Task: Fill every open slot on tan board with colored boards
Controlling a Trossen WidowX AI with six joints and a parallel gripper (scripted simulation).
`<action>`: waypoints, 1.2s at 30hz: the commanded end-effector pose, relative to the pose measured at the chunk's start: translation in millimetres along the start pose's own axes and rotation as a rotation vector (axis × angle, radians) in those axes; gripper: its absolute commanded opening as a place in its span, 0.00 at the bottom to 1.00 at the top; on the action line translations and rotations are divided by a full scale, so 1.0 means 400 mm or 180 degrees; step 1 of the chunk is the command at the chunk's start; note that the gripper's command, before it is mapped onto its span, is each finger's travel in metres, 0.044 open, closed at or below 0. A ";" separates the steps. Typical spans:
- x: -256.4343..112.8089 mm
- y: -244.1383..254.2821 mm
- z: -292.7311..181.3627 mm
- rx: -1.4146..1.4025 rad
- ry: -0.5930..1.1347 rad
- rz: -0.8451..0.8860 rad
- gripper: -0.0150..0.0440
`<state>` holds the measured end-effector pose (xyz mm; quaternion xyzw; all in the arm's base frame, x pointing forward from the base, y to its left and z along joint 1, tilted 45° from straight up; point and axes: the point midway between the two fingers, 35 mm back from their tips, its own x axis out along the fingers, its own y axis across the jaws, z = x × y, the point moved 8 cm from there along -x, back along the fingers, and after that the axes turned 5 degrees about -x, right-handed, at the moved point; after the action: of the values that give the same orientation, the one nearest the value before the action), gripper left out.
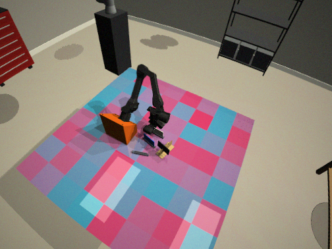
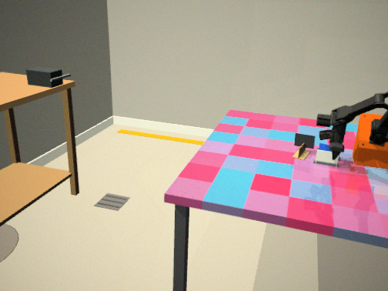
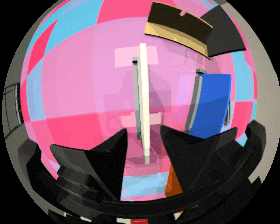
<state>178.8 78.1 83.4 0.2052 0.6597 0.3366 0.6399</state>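
A tan board (image 1: 161, 154) (image 2: 302, 151) (image 3: 175, 31) stands with a black board (image 1: 163, 147) (image 2: 304, 140) (image 3: 225, 32) upright and crosswise near one end. A notch shows in its top edge in the wrist view. A white board (image 1: 158, 133) (image 2: 326, 157) (image 3: 144, 90) stands upright in a grey holder (image 3: 136, 85). A blue board (image 1: 149, 141) (image 2: 323, 147) (image 3: 212, 105) stands in its own holder (image 3: 194, 102). My gripper (image 1: 154, 130) (image 3: 144, 130) is partly open, its fingertips on either side of the white board's near end, without gripping it. Exact fingertip height is unclear.
An empty grey holder (image 1: 139, 153) lies beyond the blue board, away from the white one. The orange block (image 1: 118, 129) (image 2: 369, 145) at the arm's base stands close to the boards. All of these are on the patchwork table top (image 1: 158, 187) (image 2: 231, 184).
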 end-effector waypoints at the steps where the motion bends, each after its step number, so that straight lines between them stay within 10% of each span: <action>1: 0.018 -0.001 -0.002 0.0029 0.0008 0.0021 0.56; 8: 0.039 -0.001 -0.002 0.0029 0.0008 0.0024 0.56; 15: 0.039 -0.001 -0.002 0.0029 0.0008 0.0024 0.25; 36: -0.012 -0.001 -0.002 0.0029 0.0007 0.0020 0.25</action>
<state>177.5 79.4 80.4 0.2107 0.6641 0.3347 0.6345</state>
